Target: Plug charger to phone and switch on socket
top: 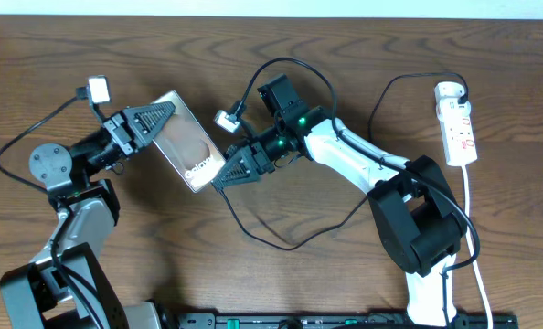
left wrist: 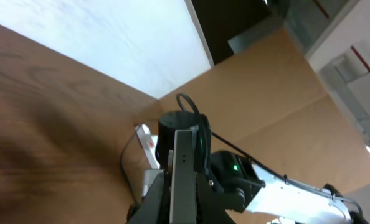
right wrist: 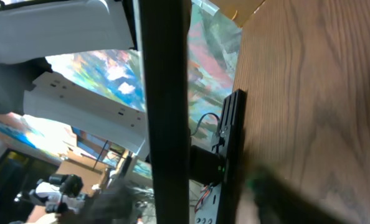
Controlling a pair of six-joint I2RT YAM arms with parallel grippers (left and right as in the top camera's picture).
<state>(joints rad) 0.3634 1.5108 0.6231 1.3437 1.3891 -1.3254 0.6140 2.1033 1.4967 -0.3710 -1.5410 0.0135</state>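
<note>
Two arms meet near the middle of the wooden table [top: 345,55], with the phone [top: 185,146] between them. The left gripper [top: 162,114] is clamped on the phone at its plain far-left end, and the slab sits at a slant with its glossy face upward. Its white lettering lies at the lower end, towards the right arm. In the left wrist view the phone appears edge-on as a grey slab running out between the fingers. The right gripper [top: 228,175] sits just beside the lettered end of the phone, fingers open. The charger [top: 290,247] leaves from that point, but the open fingers have no grip on the cable. The plug tip itself is too small to make out, and contact with the phone's port cannot be confirmed. From there the thin black cable drops in a loose loop across the table, then passes behind the right arm. The right wrist view is blurred and adds nothing reliable. The socket [top: 459,132] lies flat at the right side of the table, well apart from both grippers. Its red switch marks are visible, but their position cannot be read.
</note>
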